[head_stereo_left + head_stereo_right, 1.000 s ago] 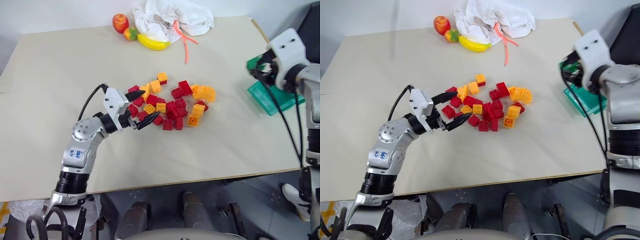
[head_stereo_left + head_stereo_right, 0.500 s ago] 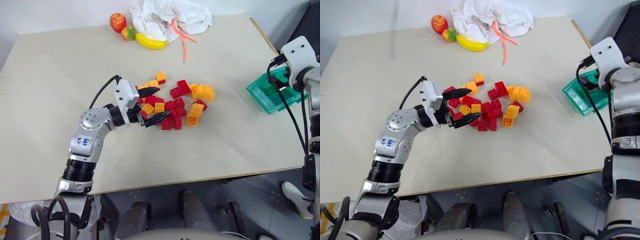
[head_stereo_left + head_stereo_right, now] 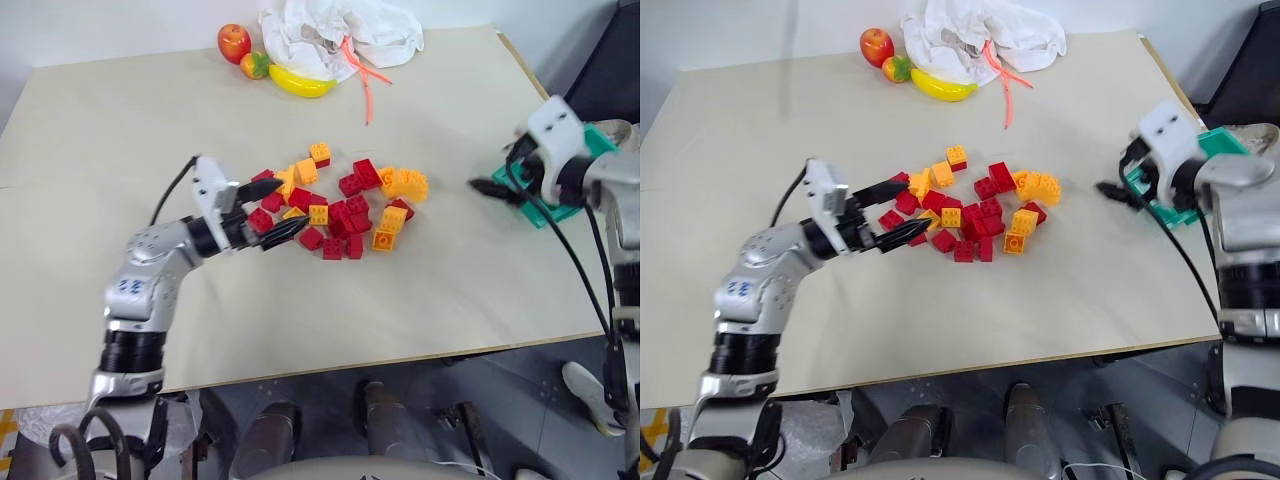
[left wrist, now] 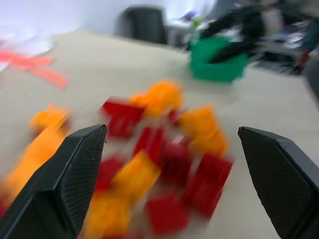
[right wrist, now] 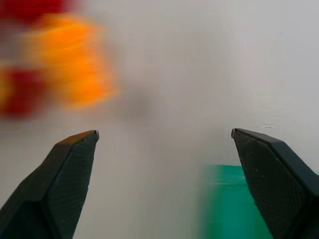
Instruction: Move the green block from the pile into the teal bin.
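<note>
The pile (image 3: 340, 205) of red and orange-yellow bricks lies mid-table. My left gripper (image 3: 276, 209) is open and empty at the pile's left edge, its fingers (image 4: 75, 174) spread level toward the bricks. At the table's right edge stands the teal bin (image 3: 602, 139), mostly covered by my right hand. Just left of the bin, above bare table, my right gripper (image 3: 492, 188) is open and empty, pointing down toward the pile; its fingers (image 5: 70, 169) stand wide apart. The bin's corner (image 5: 234, 204) shows between them. The green block is out of view.
At the table's far edge lie an apple (image 3: 234, 42), a small fruit (image 3: 253, 66), a banana (image 3: 298, 83), a white cloth (image 3: 335, 28) and an orange-red strap (image 3: 366, 82). A dark chair (image 3: 612, 75) stands beyond the right edge.
My right gripper has swung down and left from over the bin and now points toward the pile. My left gripper reached into the pile, then drew back to its left edge.
</note>
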Motion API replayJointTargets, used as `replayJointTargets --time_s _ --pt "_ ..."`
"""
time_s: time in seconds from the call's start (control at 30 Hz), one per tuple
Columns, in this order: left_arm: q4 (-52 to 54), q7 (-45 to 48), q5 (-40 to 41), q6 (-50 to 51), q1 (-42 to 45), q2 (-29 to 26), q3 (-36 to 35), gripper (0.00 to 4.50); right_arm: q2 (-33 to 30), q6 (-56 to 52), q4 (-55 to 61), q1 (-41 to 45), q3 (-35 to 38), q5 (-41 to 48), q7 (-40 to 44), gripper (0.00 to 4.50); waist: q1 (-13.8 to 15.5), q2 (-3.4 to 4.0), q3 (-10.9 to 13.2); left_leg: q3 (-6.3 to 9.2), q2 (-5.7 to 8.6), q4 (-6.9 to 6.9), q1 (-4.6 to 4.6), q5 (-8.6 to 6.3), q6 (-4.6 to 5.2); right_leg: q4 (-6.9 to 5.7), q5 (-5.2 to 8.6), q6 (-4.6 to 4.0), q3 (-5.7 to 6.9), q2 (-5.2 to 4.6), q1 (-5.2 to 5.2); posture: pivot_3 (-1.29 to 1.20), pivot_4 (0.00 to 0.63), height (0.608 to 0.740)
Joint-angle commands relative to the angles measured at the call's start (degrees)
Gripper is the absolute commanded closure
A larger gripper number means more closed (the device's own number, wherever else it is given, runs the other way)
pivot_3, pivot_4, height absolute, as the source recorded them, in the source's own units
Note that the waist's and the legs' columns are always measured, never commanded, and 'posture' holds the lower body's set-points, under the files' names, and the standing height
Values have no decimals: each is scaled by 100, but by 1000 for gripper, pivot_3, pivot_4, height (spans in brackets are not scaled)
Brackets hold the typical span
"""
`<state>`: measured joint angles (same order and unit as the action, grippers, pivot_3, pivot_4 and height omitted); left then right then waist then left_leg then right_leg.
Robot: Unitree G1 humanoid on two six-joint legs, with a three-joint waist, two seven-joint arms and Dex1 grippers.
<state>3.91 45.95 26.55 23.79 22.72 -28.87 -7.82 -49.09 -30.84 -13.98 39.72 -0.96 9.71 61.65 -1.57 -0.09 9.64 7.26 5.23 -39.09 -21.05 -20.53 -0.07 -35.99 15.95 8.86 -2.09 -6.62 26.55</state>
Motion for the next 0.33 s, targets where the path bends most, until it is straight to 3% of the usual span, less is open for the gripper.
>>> replayJointTargets --time_s 0.03,0.33 --pt "218 243 222 -182 -651 -286 -529 0 -122 1286 190 -374 54 510 1377 36 1 0 0 0 0 -2 0 -1 1 1 -1 0 0 0 -1 0 150 740" --pt "891 11 169 -648 -1897 -296 -1022 0 633 2852 -1480 -5 103 605 1892 36 30 0 0 -2 -2 -11 8 1 -1 7 -15 -11 -1 -1 -9 0 150 740"
